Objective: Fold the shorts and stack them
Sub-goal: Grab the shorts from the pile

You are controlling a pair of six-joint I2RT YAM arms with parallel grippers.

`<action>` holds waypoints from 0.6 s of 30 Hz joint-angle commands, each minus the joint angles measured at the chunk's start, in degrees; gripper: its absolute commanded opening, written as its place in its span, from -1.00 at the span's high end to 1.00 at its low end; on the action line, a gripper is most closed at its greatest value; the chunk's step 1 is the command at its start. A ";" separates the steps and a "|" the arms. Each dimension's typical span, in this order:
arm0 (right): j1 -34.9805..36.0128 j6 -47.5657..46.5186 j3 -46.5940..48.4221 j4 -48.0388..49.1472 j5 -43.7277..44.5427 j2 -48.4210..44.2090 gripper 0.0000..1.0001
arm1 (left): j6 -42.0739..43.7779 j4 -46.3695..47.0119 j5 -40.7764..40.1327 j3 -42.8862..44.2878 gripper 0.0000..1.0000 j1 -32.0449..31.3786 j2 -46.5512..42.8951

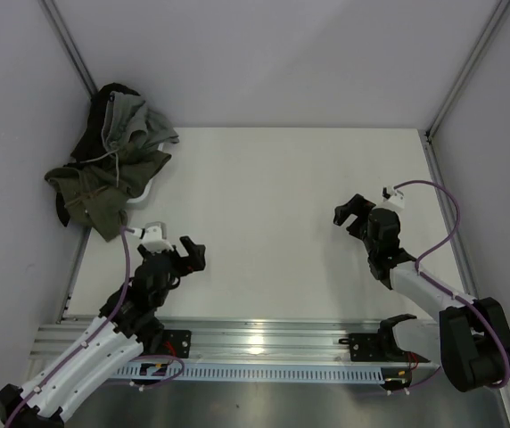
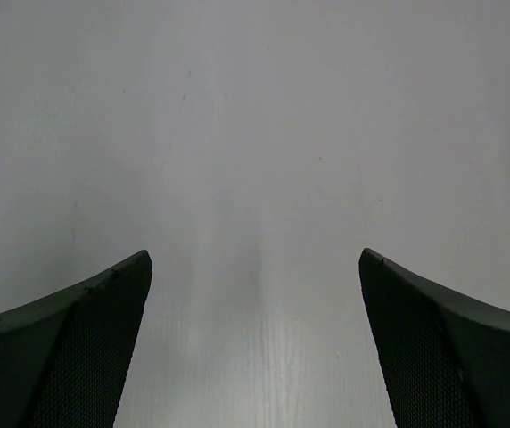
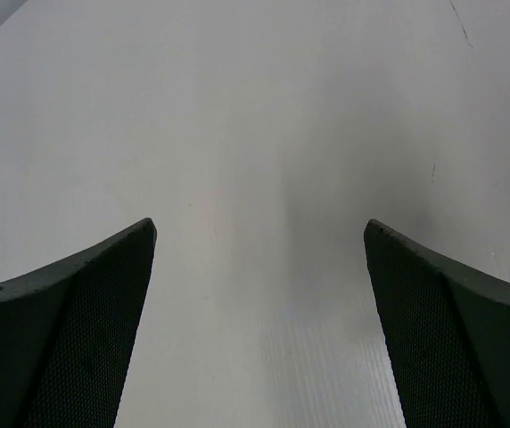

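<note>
While the shorts [image 1: 112, 169] lie crumpled at the far-left corner, the left gripper [image 1: 190, 253] and right gripper [image 1: 350, 211] hover wide open and empty, so fetching them likely comes next.

White bench [image 1: 291, 223], pale booth
Plain walls [image 1: 282, 53] stand at its back and sides; a metal rail [image 1: 264, 343] lines its front.

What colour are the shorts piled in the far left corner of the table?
Olive green, with some grey fabric on top of the shorts; the top external view shows it best.
</note>
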 commanded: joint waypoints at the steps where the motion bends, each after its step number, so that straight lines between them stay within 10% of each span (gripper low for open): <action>1: 0.25 0.54 0.62 2.41 0.07 0.09 -0.99 | -4.28 -3.48 -8.79 2.98 -0.98 0.00 1.41; 7: -0.36 0.54 1.15 0.30 2.01 0.00 -0.99 | -30.40 -30.13 -26.86 16.07 -0.99 2.53 10.09; 18: -0.72 1.94 0.71 1.70 -1.33 1.14 -0.99 | -18.21 -19.55 -1.32 20.83 -0.99 39.42 15.13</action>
